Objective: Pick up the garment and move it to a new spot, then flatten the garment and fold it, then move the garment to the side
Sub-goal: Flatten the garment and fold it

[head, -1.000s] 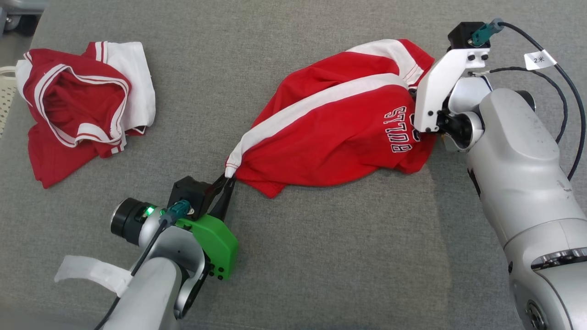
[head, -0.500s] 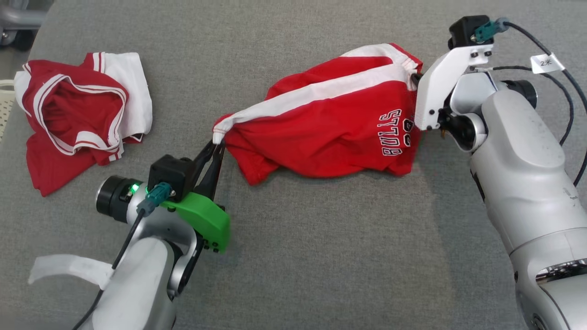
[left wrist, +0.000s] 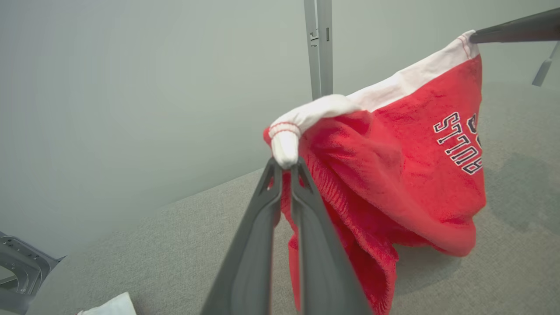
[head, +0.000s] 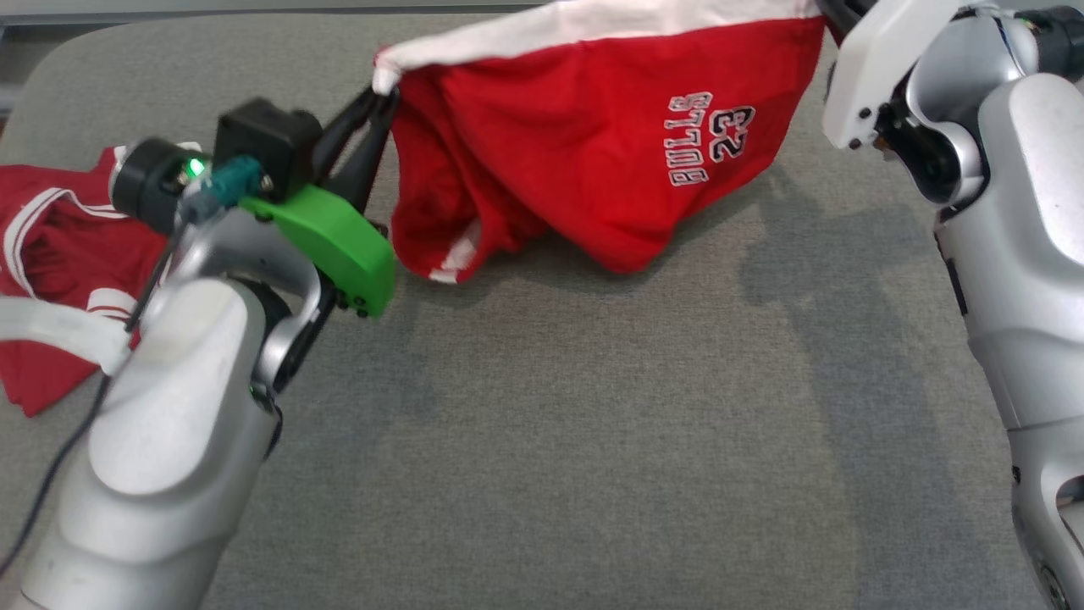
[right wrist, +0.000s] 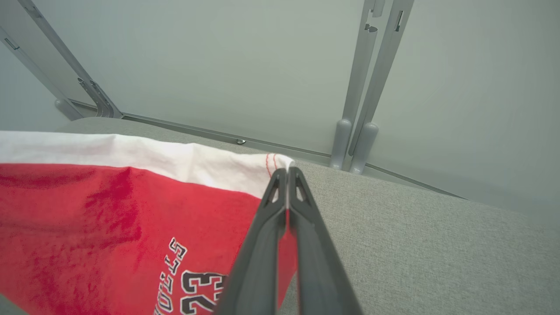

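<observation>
- Nearest the robot, the grey padded surface (head: 593, 440) lies bare between the two pale forearms. I judge this to be the room kept for laying the garment flat.
- At the left, partly behind the left forearm, a second red-and-white garment (head: 42, 246) lies crumpled on the surface, well apart from the work.
- The left gripper (left wrist: 286, 165) has its two dark fingers pinched together on a rolled white corner of the red garment (head: 593, 127). The cloth is bunched at that corner, so the hold is likely thicker and less even than a pinch on a flat hem.
- The garment is off the surface and strung between the two arms. Its white band (left wrist: 407, 78) forms the upper edge and the printed lettering (head: 711, 140) faces the head camera.
- The red body sags below in loose folds, deepest toward the left. Whether the lowest fold brushes the surface or hangs just above it, I cannot tell.
- The right gripper (right wrist: 288, 171) is clamped narrow on the stitched far end of the same white band.
- Holding both ends of one edge apart lets the garment's own weight pull it open, which suits carrying it to a new spot and then spreading it.
- Farthest off, beyond the surface's back edge, stand a pale wall and grey upright posts (right wrist: 363, 87).
</observation>
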Tool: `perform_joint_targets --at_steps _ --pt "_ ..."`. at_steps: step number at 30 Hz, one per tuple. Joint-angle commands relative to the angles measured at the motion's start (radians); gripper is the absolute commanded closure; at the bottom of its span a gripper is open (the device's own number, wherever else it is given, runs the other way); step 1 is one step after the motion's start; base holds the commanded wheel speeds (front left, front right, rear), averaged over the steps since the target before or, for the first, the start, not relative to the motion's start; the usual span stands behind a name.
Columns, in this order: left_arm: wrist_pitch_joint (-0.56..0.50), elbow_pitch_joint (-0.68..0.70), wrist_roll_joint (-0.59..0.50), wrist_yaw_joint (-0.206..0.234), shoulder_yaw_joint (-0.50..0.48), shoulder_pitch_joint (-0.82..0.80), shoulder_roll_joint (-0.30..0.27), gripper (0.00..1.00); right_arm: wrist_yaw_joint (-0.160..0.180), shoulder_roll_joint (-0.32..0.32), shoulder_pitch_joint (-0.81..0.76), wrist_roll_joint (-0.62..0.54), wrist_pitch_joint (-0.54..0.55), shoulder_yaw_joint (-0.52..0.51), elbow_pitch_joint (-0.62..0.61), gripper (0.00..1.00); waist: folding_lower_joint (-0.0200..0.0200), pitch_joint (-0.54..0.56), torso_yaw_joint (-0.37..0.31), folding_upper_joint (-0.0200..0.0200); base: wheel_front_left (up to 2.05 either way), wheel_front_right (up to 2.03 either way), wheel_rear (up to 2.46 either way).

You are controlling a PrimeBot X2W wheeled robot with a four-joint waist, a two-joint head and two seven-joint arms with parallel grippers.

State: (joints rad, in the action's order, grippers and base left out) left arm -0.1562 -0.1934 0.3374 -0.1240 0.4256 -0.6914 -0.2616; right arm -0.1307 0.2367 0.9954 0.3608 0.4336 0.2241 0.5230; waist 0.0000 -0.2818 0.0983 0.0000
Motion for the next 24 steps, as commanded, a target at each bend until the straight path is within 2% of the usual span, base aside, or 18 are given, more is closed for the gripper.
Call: perform_joint_targets --at_steps 1,3,7,13,15,24 --pt "0.001 -0.008 0.016 -0.005 0.007 -0.061 -0.022 1.0 0.0 -0.01 0.025 0.021 0.008 0.013 -0.008 1.0 0.0 -0.044 -0.056 0.0 0.0 0.0 0.0" --pt "0.016 -0.019 0.07 -0.005 0.02 -0.136 -0.036 1.0 0.001 0.015 0.069 0.016 0.004 0.044 -0.011 1.0 0.0 -0.075 -0.083 0.0 0.0 0.0 0.0" --pt "0.059 -0.051 0.159 -0.005 0.045 -0.295 -0.089 1.0 0.0 0.017 0.188 -0.009 -0.065 0.085 0.004 1.0 0.0 -0.142 -0.128 0.0 0.0 0.0 0.0" --pt "0.146 -0.123 0.237 -0.006 0.06 -0.495 -0.13 1.0 0.001 -0.01 0.376 -0.09 -0.22 0.049 0.089 1.0 0.0 -0.218 -0.176 0.0 0.0 0.0 0.0" --pt "0.165 -0.138 0.246 -0.006 0.057 -0.522 -0.129 1.0 0.001 -0.014 0.405 -0.109 -0.245 0.038 0.106 1.0 0.0 -0.225 -0.179 0.0 0.0 0.0 0.0" --pt "0.316 -0.275 0.316 -0.006 -0.025 -0.729 -0.073 1.0 0.001 -0.016 0.617 -0.318 -0.525 -0.082 0.18 1.0 0.0 -0.279 -0.176 0.0 0.0 0.0 0.0"
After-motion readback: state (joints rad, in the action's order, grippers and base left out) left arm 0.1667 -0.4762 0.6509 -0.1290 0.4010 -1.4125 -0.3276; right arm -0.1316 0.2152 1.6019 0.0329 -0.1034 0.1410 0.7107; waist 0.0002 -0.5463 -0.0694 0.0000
